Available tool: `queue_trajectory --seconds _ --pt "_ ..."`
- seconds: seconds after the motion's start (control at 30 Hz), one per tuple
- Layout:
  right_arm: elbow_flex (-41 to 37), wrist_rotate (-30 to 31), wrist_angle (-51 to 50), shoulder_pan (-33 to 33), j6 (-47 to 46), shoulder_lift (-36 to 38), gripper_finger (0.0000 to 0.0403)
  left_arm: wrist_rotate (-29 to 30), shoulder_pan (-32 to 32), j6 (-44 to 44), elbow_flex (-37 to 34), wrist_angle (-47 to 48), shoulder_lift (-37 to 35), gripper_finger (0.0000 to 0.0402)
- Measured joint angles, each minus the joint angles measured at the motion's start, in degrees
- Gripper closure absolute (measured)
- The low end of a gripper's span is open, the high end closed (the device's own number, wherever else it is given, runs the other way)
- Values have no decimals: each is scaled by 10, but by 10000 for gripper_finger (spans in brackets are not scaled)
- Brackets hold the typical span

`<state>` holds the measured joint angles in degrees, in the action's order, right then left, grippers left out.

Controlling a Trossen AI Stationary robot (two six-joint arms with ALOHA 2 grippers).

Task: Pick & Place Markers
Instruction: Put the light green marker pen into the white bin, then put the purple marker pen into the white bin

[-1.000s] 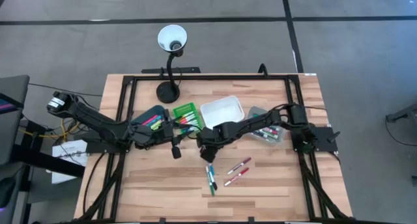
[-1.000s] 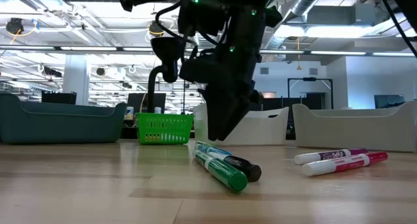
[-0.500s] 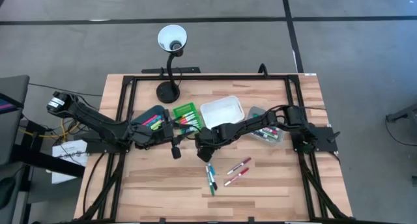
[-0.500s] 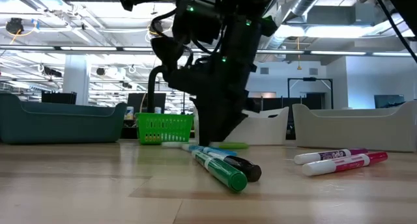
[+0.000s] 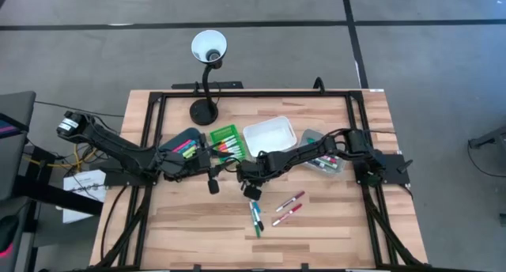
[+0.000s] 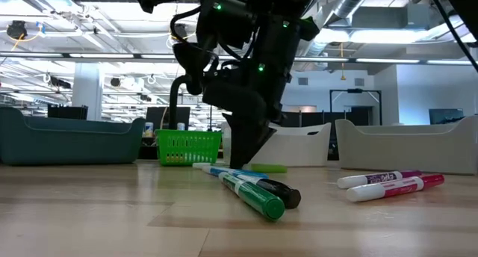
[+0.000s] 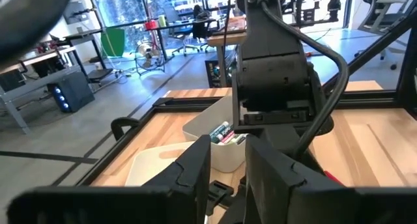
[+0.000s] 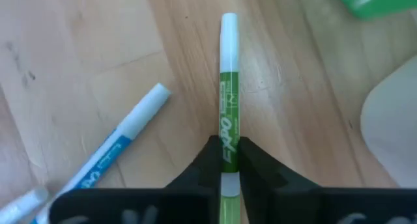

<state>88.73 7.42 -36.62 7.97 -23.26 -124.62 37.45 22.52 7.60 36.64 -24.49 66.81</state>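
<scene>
Right pincer (image 8: pixel 225 160) clenched on a green marker (image 8: pixel 228 100) low over the counter (image 5: pixel 332 232) centre, plain from its wrist camera and partly seen in the low view; overhead, hidden beneath the arm. Blue marker (image 8: pixel 127 142) lying just beside. Pink markers (image 6: pixel 388 184) well apart. Left pincer (image 5: pixel 212 181) waiting near the green basket (image 5: pixel 224 137), grip impossible to tell.

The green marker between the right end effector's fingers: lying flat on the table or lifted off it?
Lying flat. The green marker rests along the wooden table, with the right end effector shut on its barrel.
</scene>
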Motion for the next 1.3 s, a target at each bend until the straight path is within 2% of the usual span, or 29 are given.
queue_trajectory --seconds 0.07,0.17,0.33,0.53,0.63,0.7,0.83,0.97,1.03,1.17,1.3 --pt "1 0 -5 0 26 3 389 0 0 0 0 0 0 308" --pt "17 -2 -23 2 36 4 376 0 0 -2 0 0 0 308" --pt "91 7 -148 8 79 32 365 0 0 -4 0 -2 0 308" --pt "121 105 -290 13 148 118 393 -7 0 -34 0 -9 -1 308" --pt "85 137 -306 3 166 182 387 -10 5 -39 -2 -5 0 308" --pt "32 127 -259 -12 202 229 380 -10 13 -40 -2 -7 0 308" --pt "-118 46 -87 -60 290 306 383 -10 30 -40 -2 -12 0 308" --pt "-240 17 82 -120 413 322 392 -15 44 -39 -2 -12 0 308" --pt "-249 18 115 -146 449 309 394 -42 45 -39 -2 -12 -1 308" --pt "-243 5 118 -175 458 266 402 -121 43 -38 -4 -13 0 308" --pt "-242 -10 112 -187 458 228 401 -118 38 -36 -10 -8 0 308"
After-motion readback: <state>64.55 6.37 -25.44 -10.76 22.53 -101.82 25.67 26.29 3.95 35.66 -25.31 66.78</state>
